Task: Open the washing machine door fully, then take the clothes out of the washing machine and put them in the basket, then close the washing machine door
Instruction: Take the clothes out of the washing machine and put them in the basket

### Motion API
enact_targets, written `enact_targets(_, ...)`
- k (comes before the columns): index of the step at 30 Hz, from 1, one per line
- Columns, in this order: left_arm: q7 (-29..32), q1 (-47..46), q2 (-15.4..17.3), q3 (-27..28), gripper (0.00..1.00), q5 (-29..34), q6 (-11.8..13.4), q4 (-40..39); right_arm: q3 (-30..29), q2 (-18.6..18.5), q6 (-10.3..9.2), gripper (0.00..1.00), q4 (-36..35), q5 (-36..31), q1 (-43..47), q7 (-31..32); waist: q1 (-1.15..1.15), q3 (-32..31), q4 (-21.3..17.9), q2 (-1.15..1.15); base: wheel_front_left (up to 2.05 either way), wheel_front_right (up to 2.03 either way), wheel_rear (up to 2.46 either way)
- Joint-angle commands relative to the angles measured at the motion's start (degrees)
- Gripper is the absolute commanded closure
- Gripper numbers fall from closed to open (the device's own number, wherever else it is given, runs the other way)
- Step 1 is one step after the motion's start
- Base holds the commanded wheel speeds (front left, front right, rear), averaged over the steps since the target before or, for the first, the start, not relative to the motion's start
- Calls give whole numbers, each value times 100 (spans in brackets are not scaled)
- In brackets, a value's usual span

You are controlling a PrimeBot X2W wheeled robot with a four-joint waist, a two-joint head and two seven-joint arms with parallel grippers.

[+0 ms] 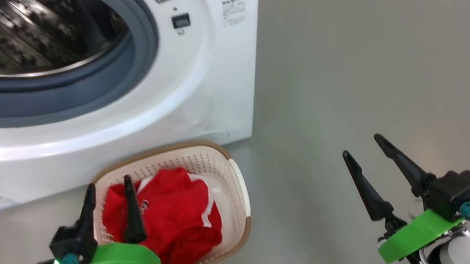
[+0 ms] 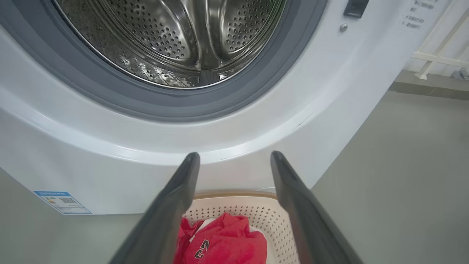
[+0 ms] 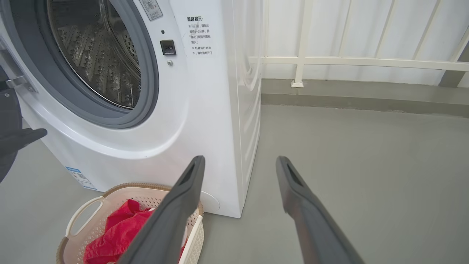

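Far left, right wrist view: a dark curved edge beside a metal hinge, judged to be the washing machine door [image 3: 9,121], swung wide; too little shows to be sure. Left hand [image 1: 108,183]: fingers spread apart, empty, poised over the near-left part of the basket [image 1: 207,160]. The basket sits on the floor [image 1: 367,64], close against the foot of the washing machine [image 1: 193,92]. The clothes [image 1: 173,213] lie heaped inside the basket, below its rim. Right hand [image 1: 361,145]: fingers likewise parted, empty, over bare floor well right of the basket. Assessment: unloading looks complete and closing the door is the step in hand. To do it well, lift the left hand clear of the basket first, push on the door's broad rim rather than its glass, and swing steadily until the latch catches. View differences: the left wrist view looks into the drum [image 2: 176,36], where no garment is visible in the part shown, while the head view blurs it. The right wrist view adds the hinge side and a white railing [image 3: 300,60] behind.
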Motion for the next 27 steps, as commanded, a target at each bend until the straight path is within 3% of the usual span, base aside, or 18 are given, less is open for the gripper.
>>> enact_targets(1,-51,136,103,115,0,81,33,-301,88,-23,19,0,-99,-88,76,-37,0,-346,176,0,0,0,0)
enact_targets(14,492,1593,294,-208,0,446,281,-2219,-13,36,19,0,16,-219,567,-37,0,-1139,316,0,0,0,0)
enact_targets(27,762,2409,402,-217,0,414,418,-2859,-181,92,19,0,60,-338,950,-37,0,-1548,438,0,0,0,0)
